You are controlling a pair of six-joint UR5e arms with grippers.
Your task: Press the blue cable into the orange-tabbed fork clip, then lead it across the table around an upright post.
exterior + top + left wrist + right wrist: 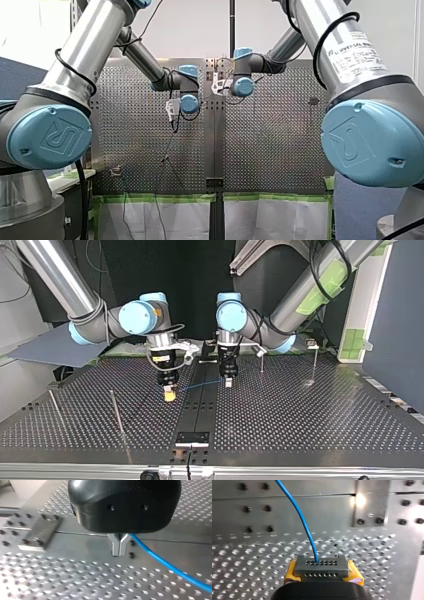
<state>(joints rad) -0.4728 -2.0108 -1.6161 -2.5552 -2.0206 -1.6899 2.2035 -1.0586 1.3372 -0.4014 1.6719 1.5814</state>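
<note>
The perforated desk (300, 415) fills the top view, with a dark strip running down its middle. My right arm (100, 322) comes in at that view's left and my left arm (280, 315) at its right, both bending down toward the desk's middle. My right pincer (170, 393), with yellow pads, stands just beside the strip, clenched on a dark, holed block that the blue cable (200, 384) runs into. My left pincer (228, 380), black with metal fingers (119, 547), stands just past the strip's other side, its tips pressed together at the desk, grasping the same cable. One upright post (117, 412) rises at the view's left, another post (261, 360) behind my left pincer. The cable runs straight between the two pincers, above the strip.
</note>
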